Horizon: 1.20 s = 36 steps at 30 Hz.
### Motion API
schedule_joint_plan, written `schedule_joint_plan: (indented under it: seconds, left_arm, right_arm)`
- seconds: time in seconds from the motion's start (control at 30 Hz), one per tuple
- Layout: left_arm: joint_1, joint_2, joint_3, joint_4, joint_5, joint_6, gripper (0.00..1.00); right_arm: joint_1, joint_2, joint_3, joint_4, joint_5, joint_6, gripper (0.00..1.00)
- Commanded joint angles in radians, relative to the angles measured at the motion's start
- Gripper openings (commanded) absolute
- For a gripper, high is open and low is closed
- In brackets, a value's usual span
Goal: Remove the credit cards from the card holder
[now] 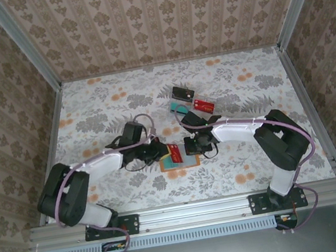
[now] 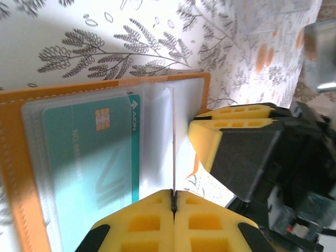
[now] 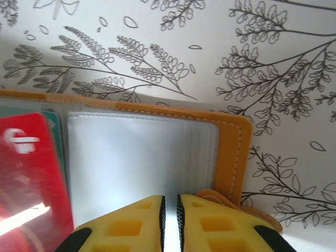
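left hand [image 2: 174, 202] pinches red card [image 3: 31, 178] edge-up over card holder [image 3: 231, 152], right hand [image 3: 169, 215] open at its edge.

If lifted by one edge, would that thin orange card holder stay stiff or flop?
Probably flop: the thin orange card holder has soft-looking clear plastic pockets, and its corner curls up beside the right gripper. Likely light too, being so thin, so it may slide on the floral tablecloth.
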<state>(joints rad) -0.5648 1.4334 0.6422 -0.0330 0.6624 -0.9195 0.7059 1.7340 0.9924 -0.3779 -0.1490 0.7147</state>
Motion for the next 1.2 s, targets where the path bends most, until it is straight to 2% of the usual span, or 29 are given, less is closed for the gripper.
schedule_joint_plan:
  seconds: [0.0, 0.1, 0.17, 0.23, 0.4, 0.5, 0.57, 0.87, 1.07, 1.17]
  left_arm:
    - [0.041, -0.087, 0.025, -0.131, 0.018, 0.082, 0.00]
    - [0.093, -0.137, 0.088, -0.246, 0.027, 0.138, 0.00]
    - [0.102, -0.174, 0.119, -0.259, 0.026, 0.142, 0.00]
    - [0.131, -0.203, 0.141, -0.208, 0.029, 0.107, 0.00]
    - [0.131, -0.213, 0.169, 0.004, 0.037, -0.045, 0.00]
    - [0.131, -0.199, 0.175, 0.111, 0.042, -0.115, 0.00]
    - [0.133, -0.183, 0.189, 0.149, 0.042, -0.162, 0.00]
    - [0.120, -0.140, 0.211, 0.316, 0.081, -0.307, 0.00]
    - [0.118, -0.133, 0.195, 0.350, 0.110, -0.361, 0.00]
    - [0.118, -0.130, 0.185, 0.369, 0.128, -0.373, 0.00]
  right_arm:
    - [-0.019, -0.085, -0.036, 0.069, -0.115, 0.019, 0.25]
    - [-0.040, -0.191, -0.051, 0.155, -0.192, 0.025, 0.35]
    - [-0.067, -0.241, -0.052, 0.179, -0.233, 0.033, 0.38]
    - [-0.118, -0.283, -0.076, 0.242, -0.306, 0.077, 0.45]
    - [-0.218, -0.322, -0.115, 0.433, -0.472, 0.204, 0.67]
    - [-0.242, -0.328, -0.119, 0.558, -0.544, 0.256, 0.72]
    - [-0.251, -0.312, -0.092, 0.576, -0.568, 0.282, 0.73]
    - [-0.261, -0.251, -0.013, 0.587, -0.628, 0.346, 0.67]
    - [-0.272, -0.214, -0.015, 0.741, -0.657, 0.431, 0.44]
    - [-0.278, -0.211, -0.022, 0.785, -0.653, 0.455, 0.28]
